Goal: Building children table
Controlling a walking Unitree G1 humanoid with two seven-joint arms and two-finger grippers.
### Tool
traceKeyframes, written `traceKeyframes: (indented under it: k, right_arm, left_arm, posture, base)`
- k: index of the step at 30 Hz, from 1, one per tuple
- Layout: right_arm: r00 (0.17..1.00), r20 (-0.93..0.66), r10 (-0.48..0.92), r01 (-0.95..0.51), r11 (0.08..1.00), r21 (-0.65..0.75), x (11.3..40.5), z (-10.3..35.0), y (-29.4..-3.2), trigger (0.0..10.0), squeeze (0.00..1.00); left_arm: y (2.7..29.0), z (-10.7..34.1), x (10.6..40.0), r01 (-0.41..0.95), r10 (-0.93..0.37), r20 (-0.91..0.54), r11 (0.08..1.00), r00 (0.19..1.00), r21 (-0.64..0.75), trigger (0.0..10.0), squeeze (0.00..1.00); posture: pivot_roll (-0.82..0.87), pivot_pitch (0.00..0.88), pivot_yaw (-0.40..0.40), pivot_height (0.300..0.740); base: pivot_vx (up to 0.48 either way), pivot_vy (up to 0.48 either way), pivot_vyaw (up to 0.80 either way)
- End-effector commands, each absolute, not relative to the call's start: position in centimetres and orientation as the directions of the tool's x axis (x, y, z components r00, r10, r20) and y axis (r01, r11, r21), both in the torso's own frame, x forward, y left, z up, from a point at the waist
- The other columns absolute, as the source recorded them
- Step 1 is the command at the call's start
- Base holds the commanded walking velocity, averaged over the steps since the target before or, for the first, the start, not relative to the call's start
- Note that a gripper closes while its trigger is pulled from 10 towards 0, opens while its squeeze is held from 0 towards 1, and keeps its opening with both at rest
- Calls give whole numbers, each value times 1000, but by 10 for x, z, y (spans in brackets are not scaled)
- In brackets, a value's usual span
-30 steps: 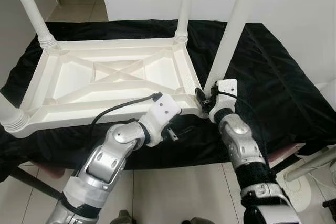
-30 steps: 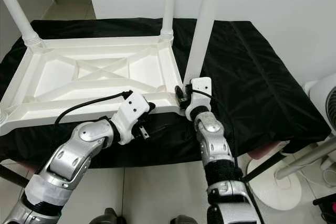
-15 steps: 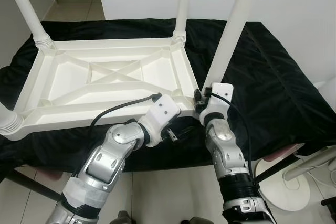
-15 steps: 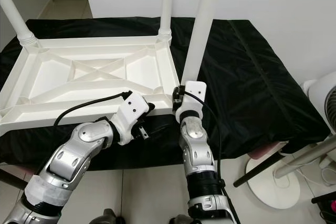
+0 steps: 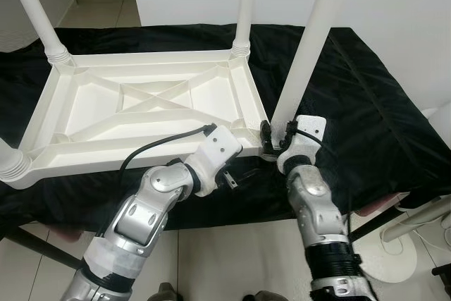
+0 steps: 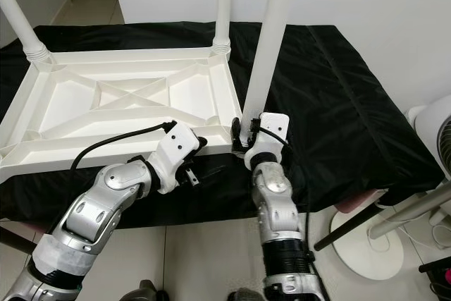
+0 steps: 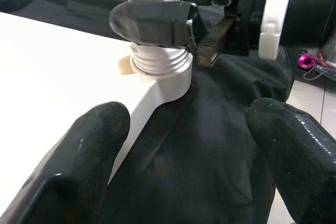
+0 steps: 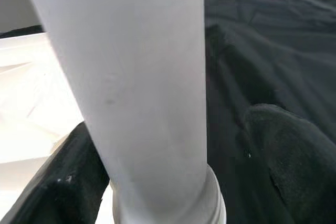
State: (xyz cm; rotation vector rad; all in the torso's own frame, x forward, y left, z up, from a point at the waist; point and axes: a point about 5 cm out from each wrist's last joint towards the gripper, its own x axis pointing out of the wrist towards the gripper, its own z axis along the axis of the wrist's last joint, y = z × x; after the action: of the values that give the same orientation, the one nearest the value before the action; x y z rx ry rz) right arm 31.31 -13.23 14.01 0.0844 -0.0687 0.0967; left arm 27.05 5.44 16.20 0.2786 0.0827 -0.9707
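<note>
A desk (image 5: 380,103) draped in a black cloth (image 6: 338,96) takes up most of the room in front of the robot, and on it lies the white children's table (image 5: 141,103), turned upside down so its ribbed underside with the crossed braces faces up. It sits on the left and middle part of the desk, with its near long edge close to the desk's near edge. Legs stand up from its corners: one at the far left (image 5: 35,12), one at the far right (image 5: 244,5), a stub of one at the near left corner (image 5: 10,163), and the tall near right leg (image 5: 310,47), which rises at a slight lean from the near right corner. The right end effector (image 5: 276,139) is at the foot of that near right leg, its two black fingers (image 8: 286,145) set on either side of the white tube and open around it just above the threaded collar (image 7: 160,59). The left end effector (image 7: 178,145) hovers just near of the same corner, below the table's near edge and over the black cloth, with its fingers (image 7: 84,156) spread apart and holding nothing. A black cable (image 5: 158,146) runs along the left forearm. To the far right, past the desk, a white fan (image 6: 433,128) stands on the tiled floor (image 6: 204,259).
</note>
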Motion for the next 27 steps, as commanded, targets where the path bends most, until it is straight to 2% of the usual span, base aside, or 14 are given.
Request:
traceKeyframes:
  k: [1,5,9,15,19,20,21,22,23,24,27]
  right_arm:
    - [989,93,116,-124,988,86,313,143,-134,10000,0]
    - [988,109,113,-121,990,71,312,145,-139,10000,0]
    - [973,199,113,-136,985,108,280,146,-131,10000,0]
    - [959,234,158,-192,973,128,259,143,-128,10000,0]
    - [956,216,199,-225,969,105,247,134,-137,10000,0]
    - [955,210,207,-231,968,96,246,132,-139,9490,0]
    - [955,210,207,-231,968,96,246,132,-139,9490,0]
    - [957,195,217,-237,967,90,245,129,-141,4863,0]
    - [954,178,240,-258,962,88,243,125,-142,706,0]
    - [950,161,266,-282,956,85,243,121,-142,0,0]
    - [944,146,295,-310,946,94,243,118,-141,0,0]
  left_arm:
    - [54,160,271,813,-791,-193,548,580,196,10000,0]
    - [54,160,271,814,-793,-194,546,578,197,10000,0]
    - [55,167,266,841,-829,-156,509,536,183,10000,0]
    - [56,173,261,870,-868,-114,461,483,174,10000,0]
    - [55,178,261,889,-893,-80,426,443,168,10000,0]
    - [55,178,261,889,-894,-77,423,441,175,10000,0]
    - [55,178,261,889,-894,-77,423,441,175,10000,0]
    - [56,180,264,886,-892,-72,429,446,175,10000,0]
    - [57,183,267,883,-891,-65,433,450,180,10000,0]
    - [59,185,270,879,-889,-59,437,455,191,10000,0]
    - [60,186,273,874,-885,-57,443,462,201,10000,0]
  posture:
    - [-62,28,2,740]
    - [-62,28,2,740]
    - [-47,55,-19,740]
    - [-62,49,-15,740]
    - [-69,38,-20,740]
    - [-76,33,-21,740]
    - [-76,33,-21,740]
    - [-77,30,-20,740]
    - [-82,27,-18,740]
    - [-83,29,-15,740]
    - [-85,28,-14,740]
  base:
    - [0,0,0]
    - [0,0,0]
    - [0,0,0]
    - [0,0,0]
    - [0,0,0]
    - [0,0,0]
    - [0,0,0]
    - [0,0,0]
    - [0,0,0]
    - [0,0,0]
    - [0,0,0]
